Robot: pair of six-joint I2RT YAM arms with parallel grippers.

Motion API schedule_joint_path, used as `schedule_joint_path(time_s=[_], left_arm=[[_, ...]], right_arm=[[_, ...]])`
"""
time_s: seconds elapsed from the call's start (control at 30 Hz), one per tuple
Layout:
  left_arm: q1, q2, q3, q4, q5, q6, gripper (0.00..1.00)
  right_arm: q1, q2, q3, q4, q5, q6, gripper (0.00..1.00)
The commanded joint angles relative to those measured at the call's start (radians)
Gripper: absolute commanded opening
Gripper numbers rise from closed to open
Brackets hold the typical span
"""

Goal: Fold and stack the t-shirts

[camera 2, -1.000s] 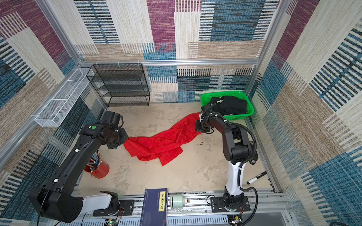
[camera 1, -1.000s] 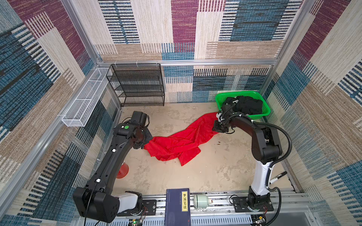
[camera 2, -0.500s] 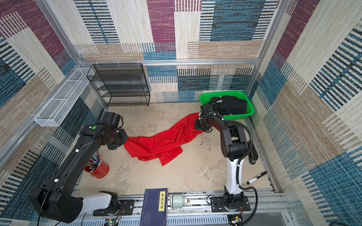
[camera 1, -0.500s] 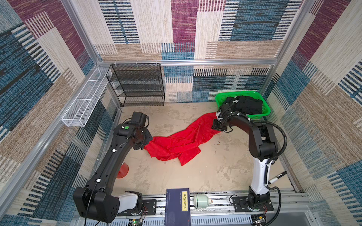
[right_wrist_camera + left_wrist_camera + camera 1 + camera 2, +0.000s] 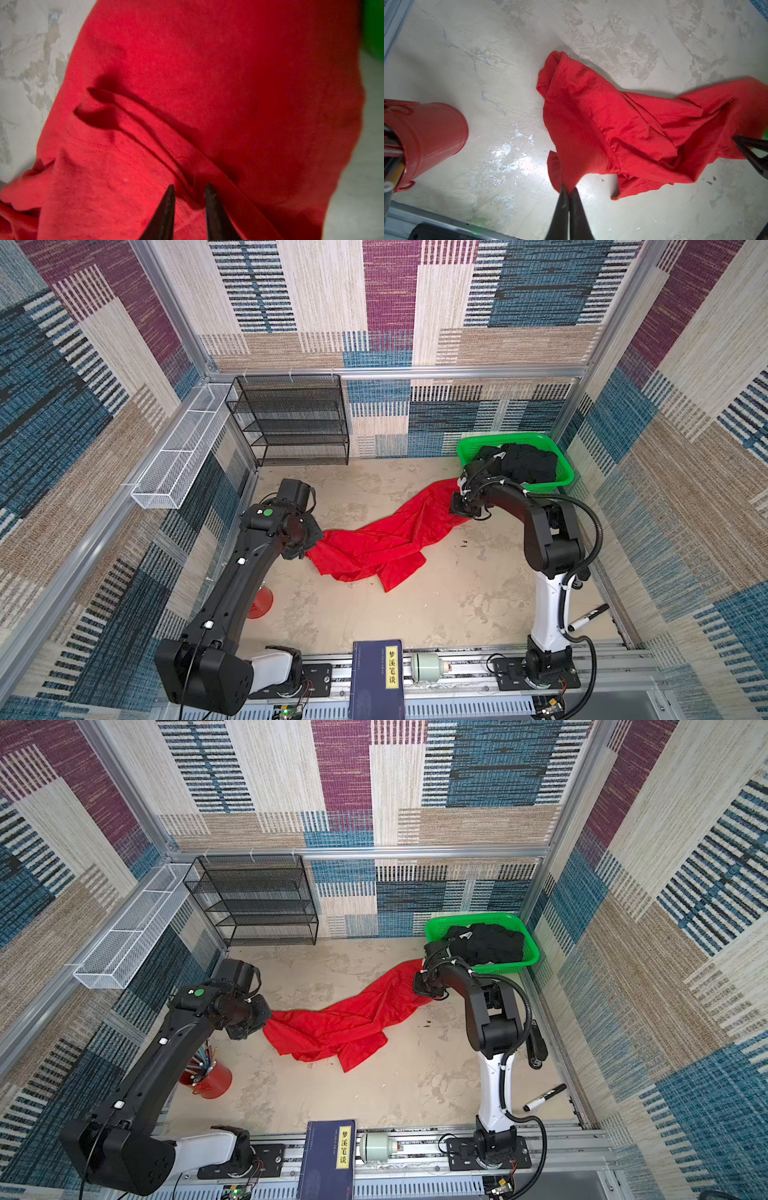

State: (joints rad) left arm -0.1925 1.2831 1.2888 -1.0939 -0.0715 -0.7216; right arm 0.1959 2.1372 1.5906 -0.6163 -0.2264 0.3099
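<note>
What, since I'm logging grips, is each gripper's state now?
Left gripper: shut on the red t-shirt.
Right gripper: jaws apart over it; grip cannot be told.

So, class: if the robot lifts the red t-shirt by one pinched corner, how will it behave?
Probably floppy: the red t-shirt lies crumpled in soft folds. It would likely drape and trail, since cloth rises in a peak to the shut left hand while the rest lies on the table. Seemingly light, thin fabric; unlikely to roll or tip.
</note>
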Motion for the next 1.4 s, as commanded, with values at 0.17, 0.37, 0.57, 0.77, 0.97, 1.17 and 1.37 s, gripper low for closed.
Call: schedule_joint_path(time_s=[0.17, 0.37, 0.57, 0.77, 0.97, 1.17, 1.37], left_arm=[[0.004, -0.008, -0.018, 0.025, 0.010, 0.015, 0.00], [0.011, -0.007, 0.001, 0.032, 0.016, 0.025, 0.00], [0.028, 0.016, 0.092, 0.029, 0.023, 0.058, 0.00], [0.041, 0.015, 0.218, -0.003, 0.024, 0.094, 0.00], [0.057, 0.010, 0.453, -0.091, 0.008, 0.162, 0.00], [0.062, 0.024, 0.734, -0.169, 0.017, 0.219, 0.00], [0.062, 0.026, 0.992, -0.205, 0.037, 0.249, 0.00]], right_arm=[[0.000, 0.004, 0.032, -0.007, -0.019, -0.009, 0.00], [0.001, -0.078, 0.069, 0.001, -0.062, -0.009, 0.00], [0.000, -0.196, 0.171, -0.055, -0.123, 0.018, 0.00], [-0.001, -0.326, 0.268, -0.158, -0.146, 0.030, 0.00], [-0.001, -0.423, 0.525, -0.283, -0.126, 0.021, 0.00], [-0.006, -0.412, 0.862, -0.369, -0.196, 0.040, 0.00], [-0.012, -0.535, 0.844, -0.231, -0.225, 0.081, 0.00]])
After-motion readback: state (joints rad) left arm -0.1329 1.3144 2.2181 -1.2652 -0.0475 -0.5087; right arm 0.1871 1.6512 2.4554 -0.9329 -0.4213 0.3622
